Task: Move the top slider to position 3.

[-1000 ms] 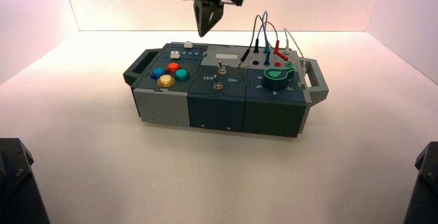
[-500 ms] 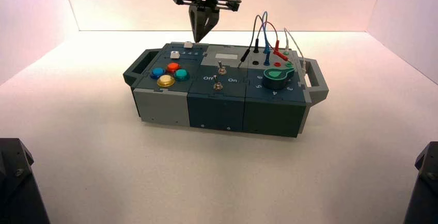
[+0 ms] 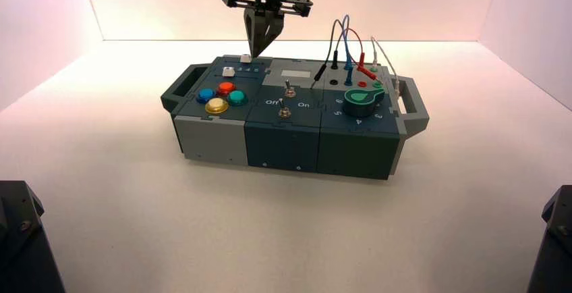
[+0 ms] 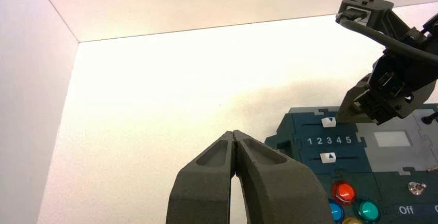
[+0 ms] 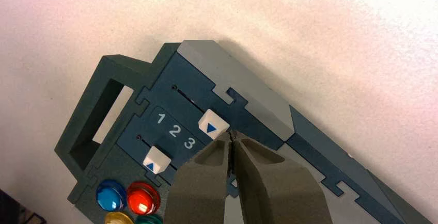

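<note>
Your right gripper, fingers pressed together, is hovering just right of the top slider, whose arrow is sitting by digit 3. Your left gripper is waiting closed, off to the box's left.

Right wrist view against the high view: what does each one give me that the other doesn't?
Only the right wrist view shows the blue arrows on both white knobs and the digits 1, 2, 3 between the tracks. Only the high view shows the toggle switches, the green knob and the wires. Both show the right gripper, shut, close to the top slider, plus the bottom slider and the coloured buttons.
</note>
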`<move>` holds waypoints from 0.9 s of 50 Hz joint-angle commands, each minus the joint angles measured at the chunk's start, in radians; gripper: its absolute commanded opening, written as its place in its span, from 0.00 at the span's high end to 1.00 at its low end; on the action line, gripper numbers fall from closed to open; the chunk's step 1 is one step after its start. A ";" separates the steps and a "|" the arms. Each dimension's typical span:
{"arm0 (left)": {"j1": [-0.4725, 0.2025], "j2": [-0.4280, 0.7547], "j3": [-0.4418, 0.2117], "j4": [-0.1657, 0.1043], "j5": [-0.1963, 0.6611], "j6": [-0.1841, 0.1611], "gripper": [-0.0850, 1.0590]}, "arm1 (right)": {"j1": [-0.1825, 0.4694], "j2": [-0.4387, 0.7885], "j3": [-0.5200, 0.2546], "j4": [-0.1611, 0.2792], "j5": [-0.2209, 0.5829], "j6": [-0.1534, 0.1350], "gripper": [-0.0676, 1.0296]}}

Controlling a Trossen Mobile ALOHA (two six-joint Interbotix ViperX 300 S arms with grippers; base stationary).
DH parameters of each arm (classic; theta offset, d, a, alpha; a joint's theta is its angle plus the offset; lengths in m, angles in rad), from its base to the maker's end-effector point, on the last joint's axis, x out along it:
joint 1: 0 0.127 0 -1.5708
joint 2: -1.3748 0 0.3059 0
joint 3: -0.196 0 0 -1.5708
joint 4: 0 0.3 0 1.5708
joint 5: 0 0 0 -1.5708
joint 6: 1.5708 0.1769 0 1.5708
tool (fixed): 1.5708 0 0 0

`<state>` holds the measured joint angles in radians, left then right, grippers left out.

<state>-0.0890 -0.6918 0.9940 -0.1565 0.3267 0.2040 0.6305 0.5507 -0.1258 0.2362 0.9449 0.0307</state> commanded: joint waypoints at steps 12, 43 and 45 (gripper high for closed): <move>-0.003 -0.005 -0.031 -0.002 -0.005 -0.002 0.96 | 0.015 -0.058 -0.009 0.008 -0.005 0.009 0.96; -0.003 -0.005 -0.031 -0.003 -0.003 -0.002 0.96 | 0.021 -0.069 0.011 0.021 -0.002 0.009 0.96; -0.003 -0.005 -0.031 -0.003 -0.003 -0.002 0.96 | 0.018 -0.074 0.017 0.020 -0.002 0.009 0.96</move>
<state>-0.0890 -0.6918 0.9925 -0.1565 0.3283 0.2040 0.6473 0.5461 -0.1074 0.2531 0.9449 0.0368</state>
